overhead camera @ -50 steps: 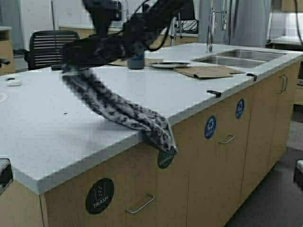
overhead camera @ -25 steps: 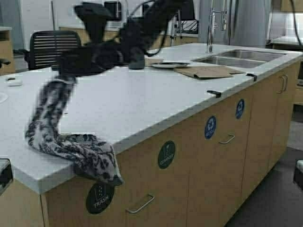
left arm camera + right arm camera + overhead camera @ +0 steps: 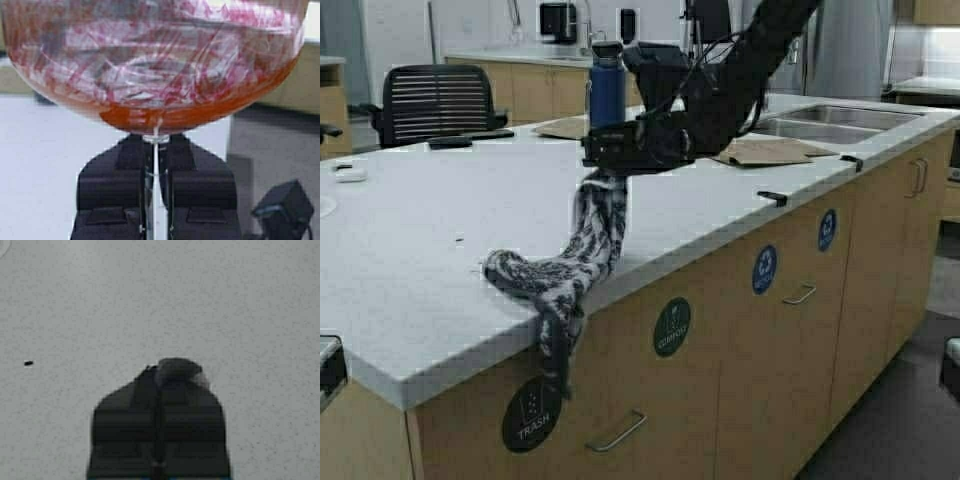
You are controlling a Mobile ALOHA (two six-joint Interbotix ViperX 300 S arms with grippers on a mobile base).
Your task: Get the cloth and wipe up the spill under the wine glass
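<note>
My right gripper (image 3: 607,163) hovers over the middle of the white counter (image 3: 420,270), shut on the top end of the cloth (image 3: 590,235). The dark-patterned cloth hangs down from it, bunches on the counter and drapes over the front edge. In the right wrist view a tuft of cloth (image 3: 176,368) sticks out of the shut right gripper (image 3: 159,377). The left gripper (image 3: 156,150) is shut on the stem of the wine glass (image 3: 155,65), whose bowl holds reddish liquid. The glass and left gripper do not show in the high view. The spill is out of view.
A dark blue bottle (image 3: 607,90) stands behind the right gripper. Brown paper (image 3: 760,152) and a steel sink (image 3: 830,120) lie to the right. A black chair (image 3: 430,100) stands far left, and a small white object (image 3: 348,172) lies near the counter's left edge.
The right arm has swung from the counter's left side to the middle, dragging the cloth with it. The cloth's tail now hangs over the front edge, further right than half a second ago.
</note>
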